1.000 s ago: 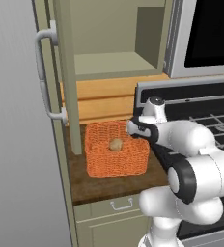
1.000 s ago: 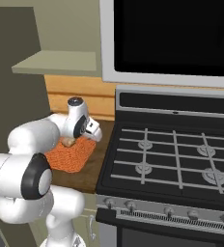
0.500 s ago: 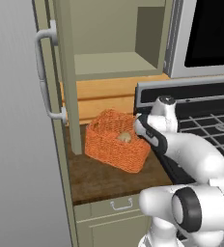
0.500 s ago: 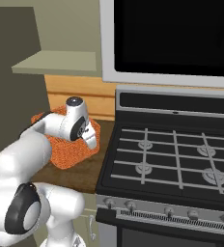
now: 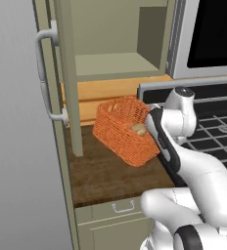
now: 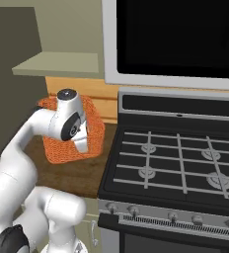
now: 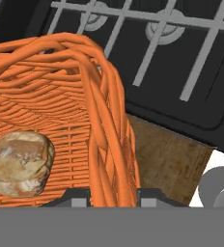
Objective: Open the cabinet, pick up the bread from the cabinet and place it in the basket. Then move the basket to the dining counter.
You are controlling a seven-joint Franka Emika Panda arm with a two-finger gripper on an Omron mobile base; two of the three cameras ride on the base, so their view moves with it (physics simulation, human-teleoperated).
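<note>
Since a second ago I see the basket point(image 5: 126, 129) has gone from sitting flat on the tabletop point(image 5: 105, 173) to lifted and turned. My hand point(image 7: 113, 195) is clamped on the basket's rim wall, one finger either side of the woven edge at the bottom centre of the hand view, so I read this as the lift starting. The bread point(image 7: 20, 163) is inside, lower left of the hand view, resting on the mesh floor, so the loading step looks done and the carry to the dining counter is what remains.

In the left base view the basket sits centre frame, just left of my wrist, its long axis running from upper left to lower right and its open mouth facing up.
</note>
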